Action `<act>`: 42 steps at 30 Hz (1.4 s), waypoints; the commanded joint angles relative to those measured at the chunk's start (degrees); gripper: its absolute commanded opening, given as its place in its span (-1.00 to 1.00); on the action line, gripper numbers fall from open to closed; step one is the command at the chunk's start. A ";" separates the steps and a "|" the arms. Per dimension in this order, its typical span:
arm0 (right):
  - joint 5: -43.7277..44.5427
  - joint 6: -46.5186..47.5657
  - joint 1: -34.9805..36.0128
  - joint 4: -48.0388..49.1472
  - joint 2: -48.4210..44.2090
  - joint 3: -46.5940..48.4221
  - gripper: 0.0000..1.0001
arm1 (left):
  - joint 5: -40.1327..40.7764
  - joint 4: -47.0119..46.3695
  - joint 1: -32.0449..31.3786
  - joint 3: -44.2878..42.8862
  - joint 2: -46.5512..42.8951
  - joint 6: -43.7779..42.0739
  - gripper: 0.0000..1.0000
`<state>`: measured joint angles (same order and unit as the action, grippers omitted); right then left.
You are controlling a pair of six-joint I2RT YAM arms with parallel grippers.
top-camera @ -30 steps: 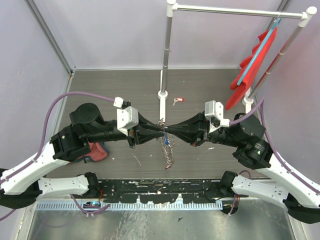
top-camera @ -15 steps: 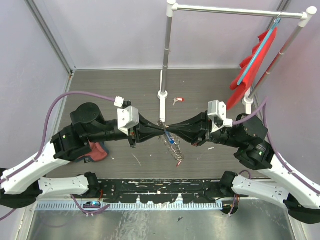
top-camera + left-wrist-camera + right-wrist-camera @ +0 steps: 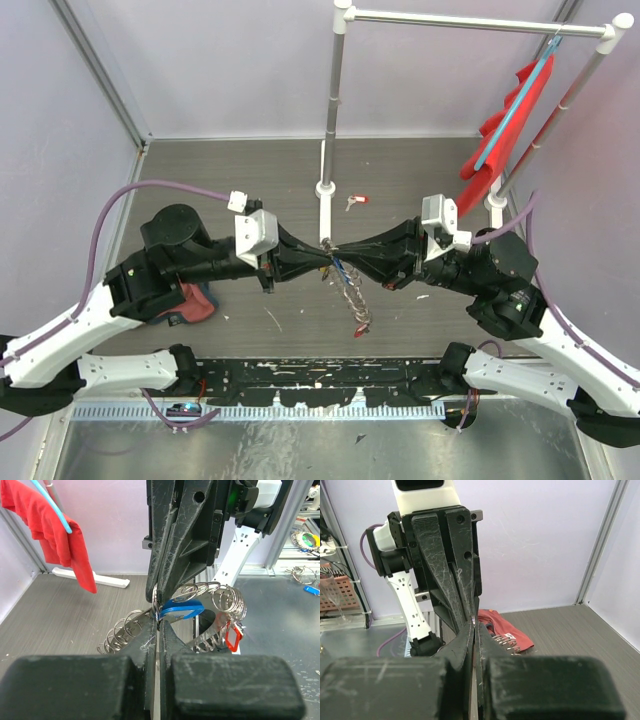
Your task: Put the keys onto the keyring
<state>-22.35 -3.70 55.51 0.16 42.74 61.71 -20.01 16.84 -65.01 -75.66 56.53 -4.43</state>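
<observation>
Left gripper (image 3: 322, 257) over table (image 3: 230, 180) centre, fingers pressed together at keyring (image 3: 353, 300) coil, right by blue key (image 3: 177, 611); cannot tell which of the 2 it pinches. Keyring hangs below the meeting tips, red-tagged key (image 3: 231, 636) threaded on it. Right gripper (image 3: 341, 255) tip-to-tip with left, fingers clamped on keyring. 1 loose key (image 3: 357, 201) lies beyond, near pole base (image 3: 325, 188).

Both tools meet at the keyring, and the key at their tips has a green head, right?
No: that key has a blue head, not green, as the left wrist view shows. The left tool and right tool do meet at the keyring.
</observation>
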 commanded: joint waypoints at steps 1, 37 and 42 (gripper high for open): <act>4.37 -2.99 0.28 13.07 -0.80 0.26 -0.98 | -1.18 1.36 -0.13 -0.67 1.42 -0.06 -0.86; -3.59 3.88 0.30 2.89 -1.69 3.40 -0.98 | 0.13 -9.81 -0.10 2.19 -1.99 2.48 -0.15; -3.84 3.88 0.25 3.14 -1.70 3.37 -0.98 | 0.22 -10.20 -0.12 2.43 -1.93 2.67 -0.17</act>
<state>-25.32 0.10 55.53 -2.20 41.74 62.15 -19.20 9.65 -65.04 -73.93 54.87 -2.33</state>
